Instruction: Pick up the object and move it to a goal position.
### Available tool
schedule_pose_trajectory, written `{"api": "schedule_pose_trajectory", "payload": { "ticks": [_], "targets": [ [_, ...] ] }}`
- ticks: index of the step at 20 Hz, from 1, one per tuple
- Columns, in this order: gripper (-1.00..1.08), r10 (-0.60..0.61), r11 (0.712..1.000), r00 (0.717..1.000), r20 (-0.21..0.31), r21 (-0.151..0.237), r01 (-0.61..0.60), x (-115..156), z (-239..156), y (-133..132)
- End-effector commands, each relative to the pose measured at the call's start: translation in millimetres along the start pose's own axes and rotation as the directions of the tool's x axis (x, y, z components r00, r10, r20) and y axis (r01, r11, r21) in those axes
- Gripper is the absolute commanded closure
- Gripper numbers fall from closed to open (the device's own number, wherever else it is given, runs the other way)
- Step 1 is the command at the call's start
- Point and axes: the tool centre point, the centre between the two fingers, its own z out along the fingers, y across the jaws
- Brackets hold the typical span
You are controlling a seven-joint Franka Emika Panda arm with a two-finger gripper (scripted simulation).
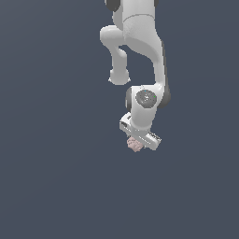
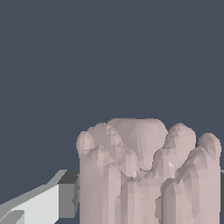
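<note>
We start on the object (image 2: 146, 175), the pale pink lump with its bumpy, ridged top, and in the wrist view it fills the lower half of the picture, sitting right up against the camera with one white finger (image 2: 41, 205) and its dark pad pressed to its side. From the exterior view the object (image 1: 135, 144) is a small pink speck tucked under the gripper (image 1: 140, 140), just below the white hand and a touch toward that view's left. We read the gripper as clenched on the object, though only a sliver of the second finger shows, so the far side of the grasp is mostly hidden from us. Here is the worry: that lumpy surface gives the pads little flat contact, so a quick swing toward the goal could let the lump twist or slide out, and we judge a slow, steady carry safest. We also cannot see any goal marker, so we cannot say how far the carry has to go. Around it all, the surface (image 1: 51, 186) is a plain, even slate blue with no edge, seam or shadow line, and we cannot tell whether the object touches it or hangs above it. Nothing else appears in the room beyond the white arm (image 1: 140, 32).
</note>
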Motion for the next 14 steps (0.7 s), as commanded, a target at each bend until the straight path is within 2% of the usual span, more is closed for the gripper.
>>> {"api": "schedule_pose_trajectory", "payload": {
  "ticks": [1,14],
  "targets": [
    [1.08,0.0,1.0,1.0,0.0,0.0,0.0,5,-3,-16],
    [1.08,0.001,1.0,1.0,0.001,-0.001,-0.001,27,-13,-84]
  ]
}}
